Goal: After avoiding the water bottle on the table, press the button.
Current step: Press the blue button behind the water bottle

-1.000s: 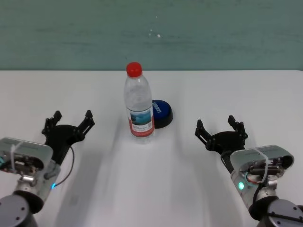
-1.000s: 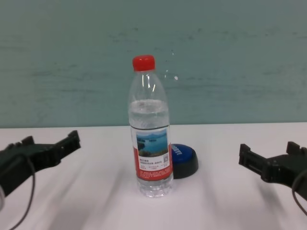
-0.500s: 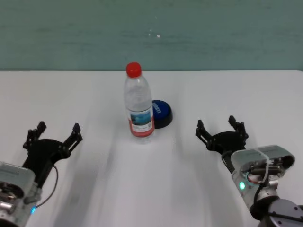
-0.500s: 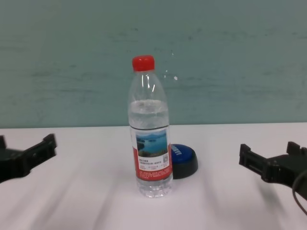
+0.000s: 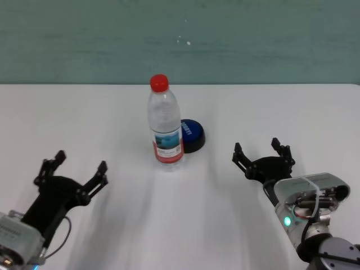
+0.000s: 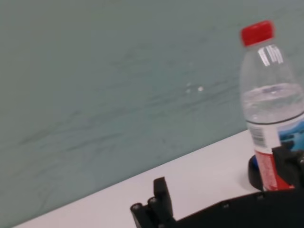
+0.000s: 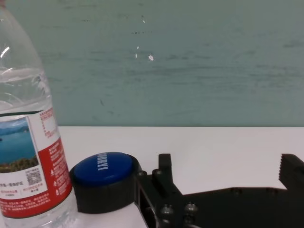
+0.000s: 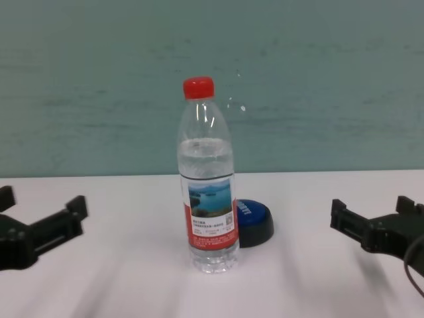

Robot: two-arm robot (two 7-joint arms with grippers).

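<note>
The water bottle [image 5: 165, 125], clear with a red cap and a lake label, stands upright mid-table [image 5: 281, 107]. The blue-topped button [image 5: 192, 134] sits right behind it, partly hidden by it in the chest view, where the bottle [image 8: 209, 199] covers the button's [image 8: 256, 220] left side. My left gripper [image 5: 76, 169] is open near the front left, well clear of the bottle. To the front right, level with the button, my right gripper [image 5: 260, 151] stands open and empty. The right wrist view shows the button [image 7: 104, 168] beside the bottle [image 7: 26, 142], ahead of that gripper [image 7: 228, 166].
A teal wall runs behind the table's far edge. The white tabletop stretches bare on both sides of the bottle. In the left wrist view the bottle [image 6: 273, 109] stands ahead with one left finger [image 6: 159, 190] in the foreground.
My left gripper drew back toward the near left, then shifted slightly right. The right gripper, bottle and button have not moved.
</note>
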